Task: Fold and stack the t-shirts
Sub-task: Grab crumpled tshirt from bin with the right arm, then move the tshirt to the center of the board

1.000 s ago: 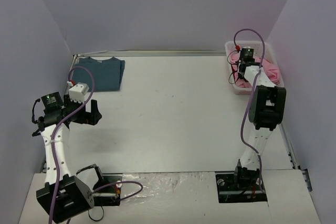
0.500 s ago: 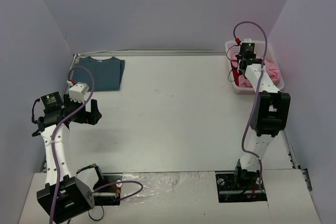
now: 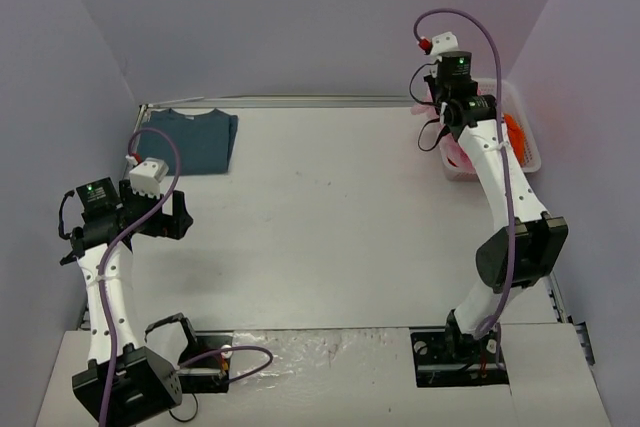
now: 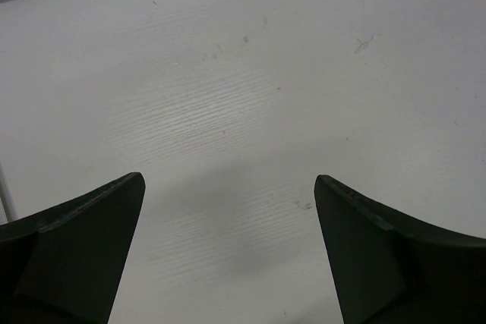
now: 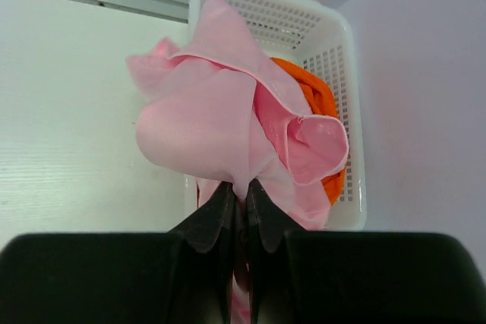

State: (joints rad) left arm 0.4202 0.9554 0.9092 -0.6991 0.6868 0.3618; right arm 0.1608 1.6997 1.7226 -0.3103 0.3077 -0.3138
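Cotton bunched in loose, rounded folds fills the view ahead of my right claw (image 5: 238,187), whose two dark fingers are pinched tight on a fold of the light pink short-sleeved t-shirt (image 5: 220,119). I hold it by that fold, I judge, so the limp cloth can come free of the white plastic mesh basket (image 5: 334,43) and be spread for folding. It hangs crumpled over the basket's left side. The orange t-shirt (image 5: 315,100) lies wadded inside, against the perforated right wall. The dark teal-blue t-shirt (image 3: 190,139) rests flat and squared off at the far left corner of the white wood-grained table (image 3: 330,207), likely the base of the stack. My left claw (image 4: 228,180) hovers spread wide over bare tabletop, gripping nothing.
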